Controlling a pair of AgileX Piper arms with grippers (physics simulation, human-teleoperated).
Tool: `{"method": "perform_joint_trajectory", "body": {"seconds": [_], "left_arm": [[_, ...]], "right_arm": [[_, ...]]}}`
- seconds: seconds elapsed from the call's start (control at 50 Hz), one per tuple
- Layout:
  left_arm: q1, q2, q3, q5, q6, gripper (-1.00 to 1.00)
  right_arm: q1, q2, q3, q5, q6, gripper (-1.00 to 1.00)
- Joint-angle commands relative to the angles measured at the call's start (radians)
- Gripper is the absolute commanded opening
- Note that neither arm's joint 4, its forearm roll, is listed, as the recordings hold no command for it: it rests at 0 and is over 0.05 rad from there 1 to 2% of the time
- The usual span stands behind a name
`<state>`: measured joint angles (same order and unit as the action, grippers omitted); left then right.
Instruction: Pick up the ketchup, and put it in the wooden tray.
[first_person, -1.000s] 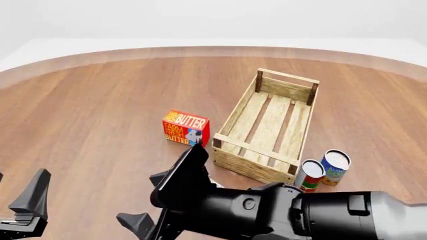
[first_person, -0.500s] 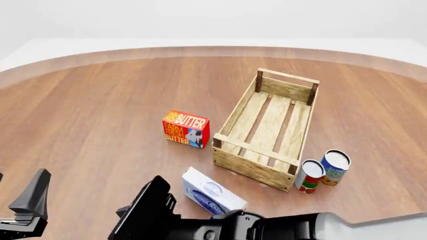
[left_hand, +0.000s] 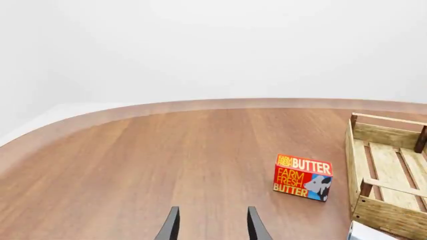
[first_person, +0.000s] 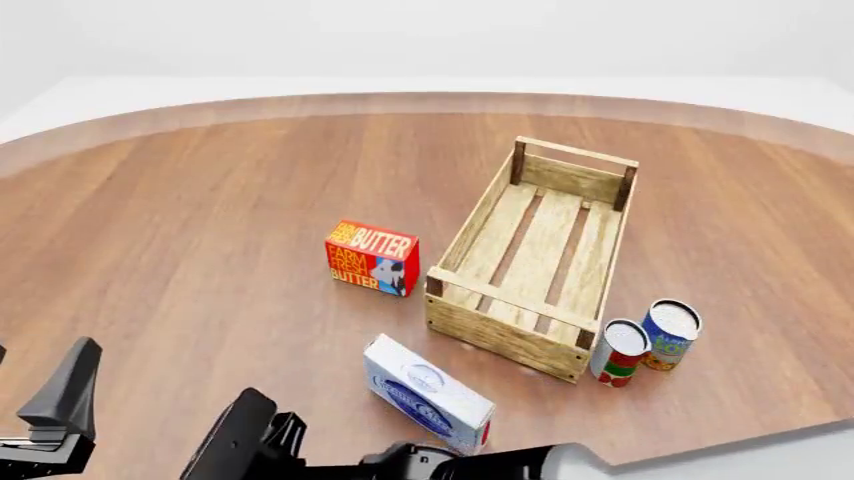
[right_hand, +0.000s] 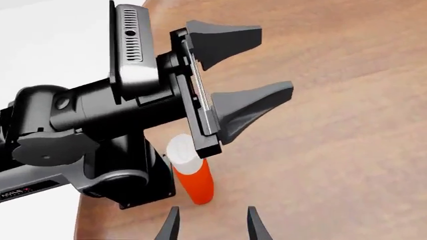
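The ketchup (right_hand: 193, 176), an orange-red bottle with a white cap, shows only in the right wrist view. It stands upright beside the left arm's base, under the left gripper (right_hand: 270, 60), which is open. My right gripper (right_hand: 212, 224) is open and points at the bottle from a short way off, holding nothing. In the front view the ketchup is out of view; the right arm (first_person: 427, 462) lies low along the near edge. The wooden tray (first_person: 461, 238) sits mid-right, with nothing in it. The left gripper (left_hand: 212, 224) is open over bare wood.
A red butter box (first_person: 371, 257) stands left of the tray. A white-and-blue box (first_person: 427, 393) lies near the tray's near corner. Two cans (first_person: 618, 350) (first_person: 670, 333) stand to the right of that corner. The table's curved edge runs close behind the arms.
The right arm has swung left and down, almost out of the front view, uncovering the white-and-blue box. The left gripper has not moved.
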<state>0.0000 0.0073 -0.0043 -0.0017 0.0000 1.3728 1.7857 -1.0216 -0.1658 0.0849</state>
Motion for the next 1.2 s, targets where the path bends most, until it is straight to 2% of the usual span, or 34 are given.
{"method": "perform_joint_trajectory", "body": {"seconds": [0.02,0.14,0.42,1.2], "left_arm": [[0.000,0.000,0.000,0.000,0.000,1.00],[0.000,0.000,0.000,0.000,0.000,1.00],[0.000,0.000,0.000,0.000,0.000,1.00],[0.000,0.000,0.000,0.000,0.000,1.00]], "right_arm": [[0.011,0.050,-0.060,0.048,-0.047,1.00],[-0.001,0.076,-0.091,0.076,-0.090,1.00],[-0.007,0.138,-0.143,0.095,-0.147,1.00],[0.043,0.230,-0.244,0.131,-0.202,1.00]]}}
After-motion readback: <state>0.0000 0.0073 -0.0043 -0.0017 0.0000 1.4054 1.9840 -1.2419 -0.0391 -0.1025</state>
